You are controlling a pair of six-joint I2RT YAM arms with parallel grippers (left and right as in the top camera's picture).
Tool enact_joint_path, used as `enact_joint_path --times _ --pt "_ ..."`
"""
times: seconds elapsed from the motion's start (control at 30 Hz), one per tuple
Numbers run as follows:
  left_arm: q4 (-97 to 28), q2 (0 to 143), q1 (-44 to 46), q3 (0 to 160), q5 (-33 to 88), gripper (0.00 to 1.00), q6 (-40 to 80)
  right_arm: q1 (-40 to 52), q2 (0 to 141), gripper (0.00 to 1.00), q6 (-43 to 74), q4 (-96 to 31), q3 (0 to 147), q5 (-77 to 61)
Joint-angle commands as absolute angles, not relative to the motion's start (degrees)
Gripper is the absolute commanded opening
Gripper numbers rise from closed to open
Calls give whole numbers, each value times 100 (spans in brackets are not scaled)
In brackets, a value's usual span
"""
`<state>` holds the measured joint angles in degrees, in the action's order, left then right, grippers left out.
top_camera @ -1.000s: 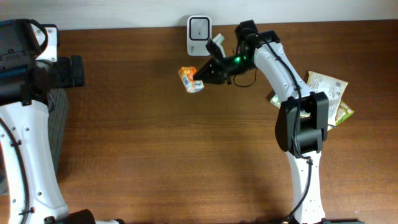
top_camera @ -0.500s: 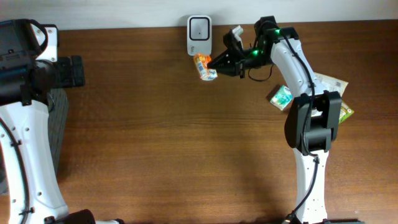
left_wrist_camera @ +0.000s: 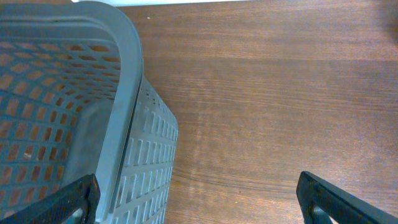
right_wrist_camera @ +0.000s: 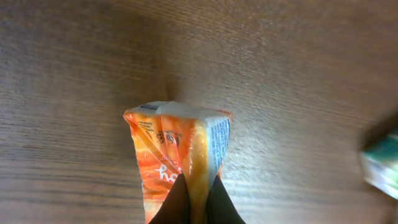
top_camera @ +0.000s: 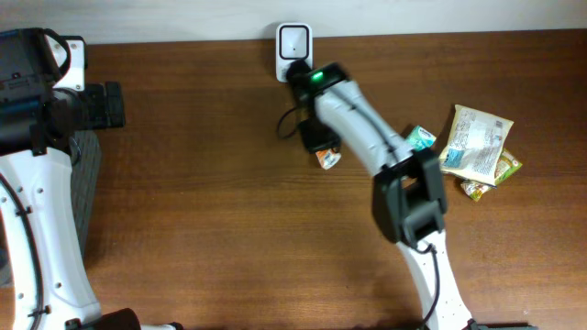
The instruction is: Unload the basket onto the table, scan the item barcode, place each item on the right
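Note:
An orange snack packet (right_wrist_camera: 177, 155) hangs pinched by one edge in my right gripper (right_wrist_camera: 196, 200), which is shut on it above the wooden table. In the overhead view the packet (top_camera: 328, 159) is a little below the white barcode scanner (top_camera: 293, 41) at the table's back edge, with the right gripper (top_camera: 318, 143) just above it and the right arm bent over it. My left gripper (left_wrist_camera: 202, 208) is open wide at the far left, its fingers (left_wrist_camera: 336, 202) in the air above a grey basket (left_wrist_camera: 118, 93), holding nothing.
More packets lie at the right: a green one (top_camera: 419, 138), a large beige one (top_camera: 475, 139) and small ones (top_camera: 475, 189). The green one also shows at the edge of the right wrist view (right_wrist_camera: 380, 165). The grey basket (top_camera: 84, 165) stands at the table's left edge.
The right arm carried the orange packet from beside the scanner down and slightly right, folding over itself. The left arm has not moved.

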<state>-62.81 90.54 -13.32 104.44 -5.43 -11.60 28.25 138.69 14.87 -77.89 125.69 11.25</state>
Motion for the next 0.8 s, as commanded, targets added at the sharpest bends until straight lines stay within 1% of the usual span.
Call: enact_joint_path --times 0.0,0.17,0.33,0.37,0.4,0.43,0.47,0.5,0.67,0.7,0.77 --pt "-6272 9052 -1367 10433 -563 99 -1251 3590 13810 4 2425 -7931 12658 3387" --pt "-6272 9052 -1367 10433 -563 99 -1251 4160 14208 4 2670 -7915 12567 3850" --pt "-6272 9052 -1367 10433 -563 99 -1251 4499 14470 4 2757 -7861 12540 4099" --pt "-6272 9052 -1367 10433 -563 99 -1251 4543 14470 6 2757 -7819 12540 4093" --pt "-6272 9052 -1367 10433 -563 99 -1251 4578 14470 10 2755 -7795 12540 4080" --pt "-6272 9052 -1367 10433 -563 99 -1251 4609 14470 18 2753 -7767 12540 4045" --pt "-6272 9052 -1367 10433 -563 99 -1251 4613 14470 31 2751 -7765 12543 3983" --pt "-6272 9052 -1367 10433 -563 99 -1251 4617 14470 41 2744 -7765 12540 3809" --pt "-6272 9052 -1367 10433 -563 99 -1251 4611 14457 50 2228 -7787 12569 3085" --pt "-6272 9052 -1367 10433 -563 99 -1251 4602 14431 58 2224 -7811 12606 3035" --pt "-6272 9052 -1367 10433 -563 99 -1253 4530 14392 64 2171 -7856 12757 2923"
